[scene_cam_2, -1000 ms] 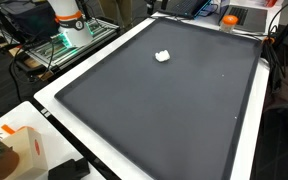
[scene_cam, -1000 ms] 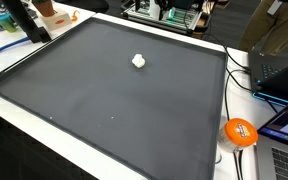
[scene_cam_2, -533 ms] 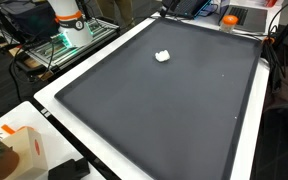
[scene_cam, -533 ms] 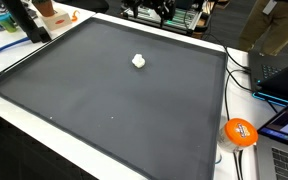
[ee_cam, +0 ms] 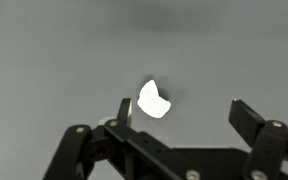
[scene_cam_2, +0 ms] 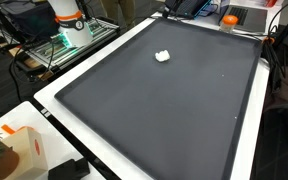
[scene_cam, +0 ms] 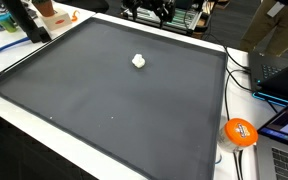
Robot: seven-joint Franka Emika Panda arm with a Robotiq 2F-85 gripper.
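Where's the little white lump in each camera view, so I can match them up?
In an exterior view: the white lump sits upper middle, on the dark mat.
In an exterior view: it lies upper middle, toward the mat's far end.
Wrist view: it is near the picture's centre.
Shared landmark: the dark mat under it.
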